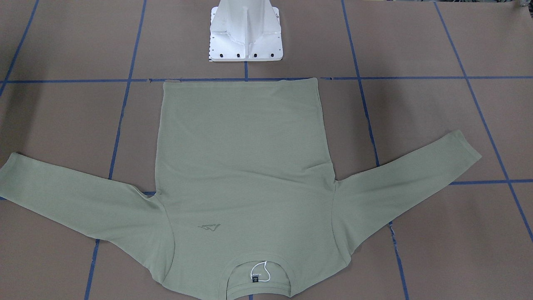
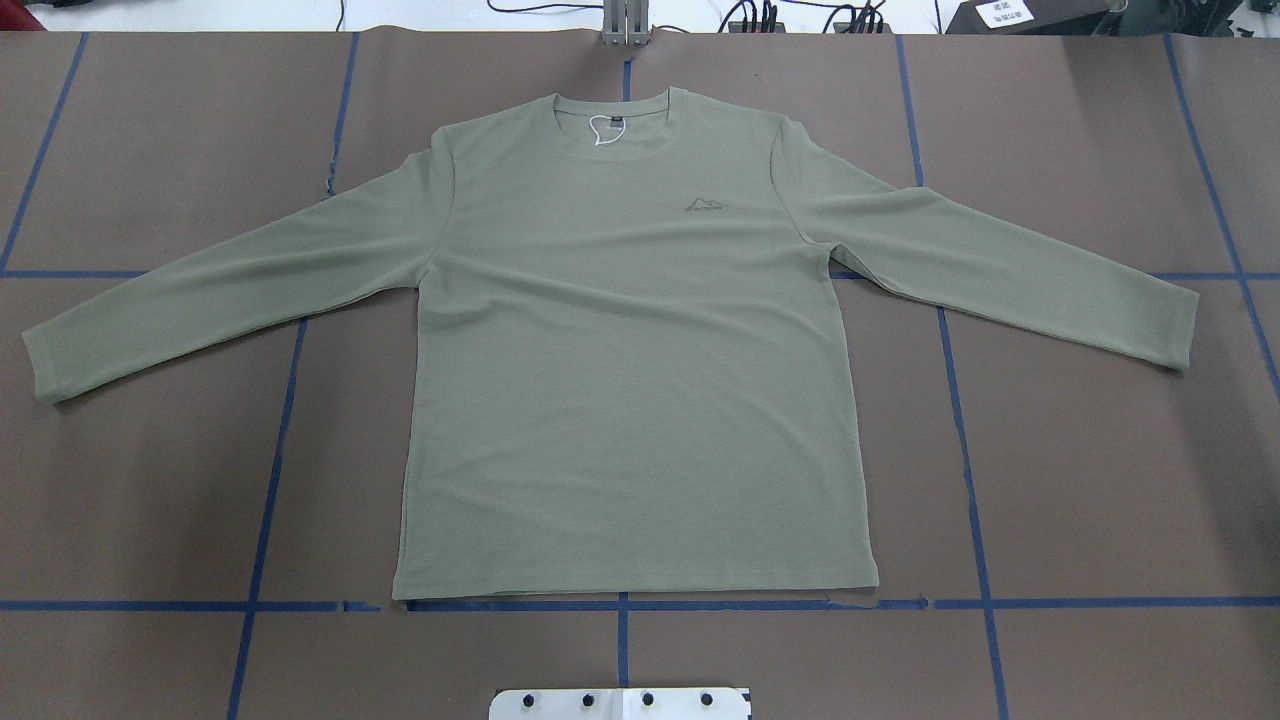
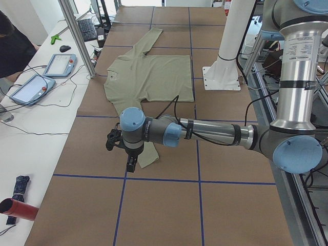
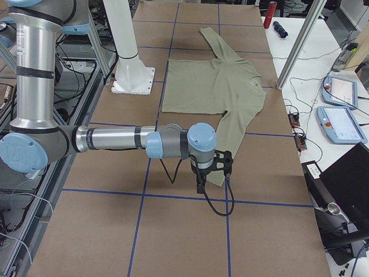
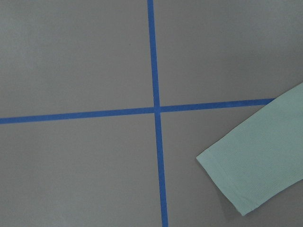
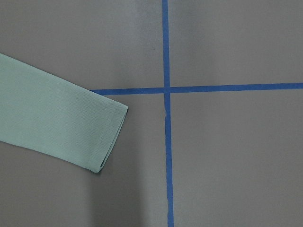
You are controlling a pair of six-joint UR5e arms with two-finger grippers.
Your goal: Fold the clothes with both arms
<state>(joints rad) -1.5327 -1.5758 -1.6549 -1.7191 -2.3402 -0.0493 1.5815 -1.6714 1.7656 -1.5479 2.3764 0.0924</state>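
Spread flat across the bench (image 2: 1100, 480), the shirt (image 2: 630, 400) looks light, soft and floppy, best pinched at its cuffs (image 5: 227, 177) near the left pincer (image 3: 131, 165) and right pincer (image 4: 200, 186), whether apart or together cannot be told.

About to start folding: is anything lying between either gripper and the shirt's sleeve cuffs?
Nothing visible does. The left gripper and right gripper each hang near a sleeve cuff of the shirt on the table.

The shirt (image 2: 630, 380) covers the table's (image 2: 1100, 480) middle; bare surface lies beyond both cuffs; the pedestal (image 1: 245, 33) stands clear of the shirt's hem.
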